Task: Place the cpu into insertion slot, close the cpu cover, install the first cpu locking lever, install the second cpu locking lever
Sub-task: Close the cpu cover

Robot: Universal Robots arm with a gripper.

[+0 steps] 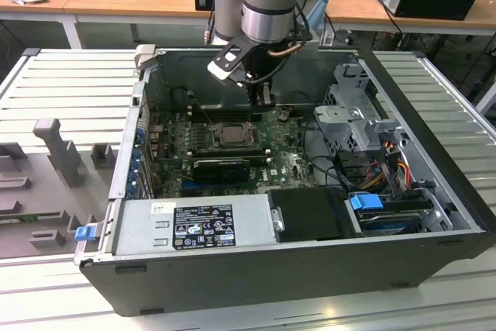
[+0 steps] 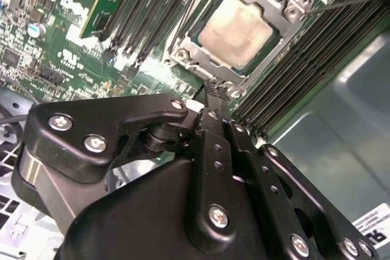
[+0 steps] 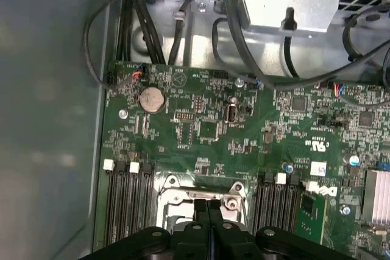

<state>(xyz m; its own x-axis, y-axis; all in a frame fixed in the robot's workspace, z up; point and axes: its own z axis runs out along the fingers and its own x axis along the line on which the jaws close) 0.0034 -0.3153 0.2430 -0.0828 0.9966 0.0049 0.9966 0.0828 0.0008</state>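
Observation:
The cpu [image 2: 239, 27], a pale silver-grey square, lies in the insertion slot [image 2: 183, 53] on the green motherboard. The cpu cover [image 2: 275, 3], a silvery frame, lies flat over it, with the chip showing through its window. A thin locking lever [image 2: 350, 1] runs out from one corner of the socket. My gripper [image 2: 213, 86] is shut, its black fingers pressed together with nothing seen between them, and the tips sit at the socket's near corner. In the exterior view the gripper [image 1: 262, 100] hangs just behind the socket [image 1: 232, 134]. The fingers [image 3: 200, 211] meet over the socket rim [image 3: 170, 194].
Black memory slots [image 2: 152, 4] flank the socket on both sides. The case's grey wall [image 2: 341, 120] stands close to the gripper. Cables [image 3: 244, 47] and a metal drive cage [image 1: 353, 118] sit at the exterior view's right. A power supply [image 1: 194, 222] fills the case front.

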